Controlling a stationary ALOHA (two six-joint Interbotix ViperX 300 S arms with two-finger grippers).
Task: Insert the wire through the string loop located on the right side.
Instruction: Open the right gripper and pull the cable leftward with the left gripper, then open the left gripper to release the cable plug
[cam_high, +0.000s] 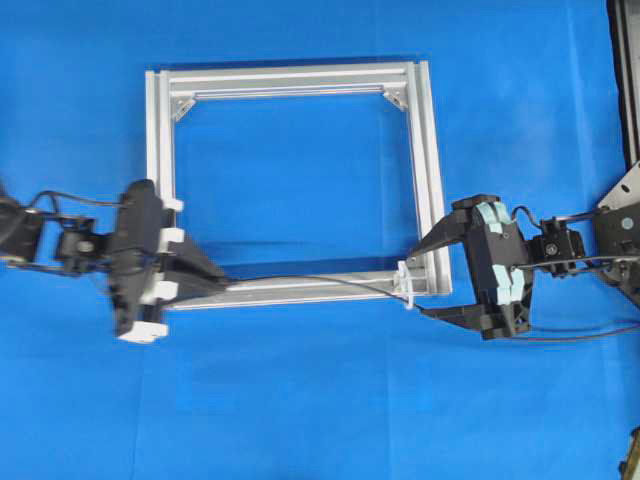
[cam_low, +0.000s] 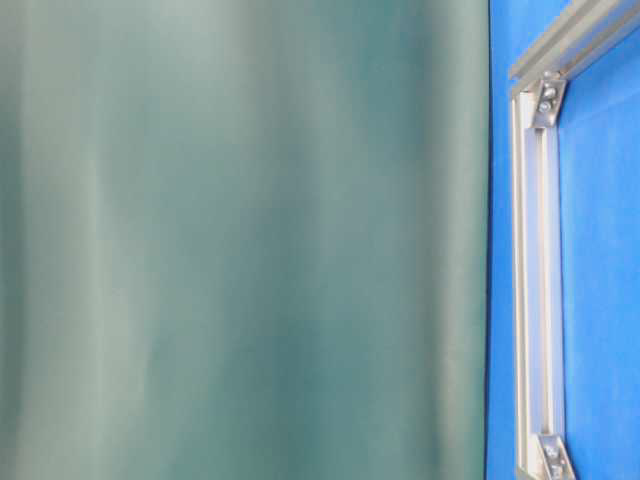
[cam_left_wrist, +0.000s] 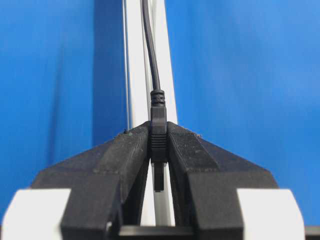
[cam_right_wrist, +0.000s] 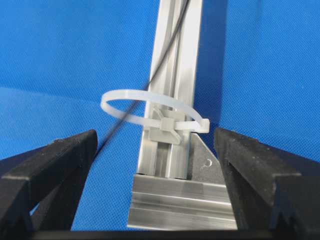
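Clamped narrow on the plug (cam_left_wrist: 158, 132) of the wire (cam_high: 300, 278) with the left gripper (cam_high: 218, 282), just off the lower-left corner of the frame (cam_high: 430, 180). Pinched by the moulded body, cable leading straight out between the fingers, presumably to keep the tip in line with the frame's bottom rail. Routed along that rail to the frame's lower-right corner, then on past it to the right.

Parked wide open with the right gripper (cam_high: 418, 282), one finger either side of that same corner, holding nothing. Straddling the string loop (cam_right_wrist: 127, 97) there, likely to steady it or catch the cable.

Mounted upright on the rail, open along the rail's line, so a straight run can pass through. Looks threaded from the right wrist view: cable passing inside the white band. Blurred at the crossing though, so not certain.

Nothing useful from the table-level view beyond one side of the frame.
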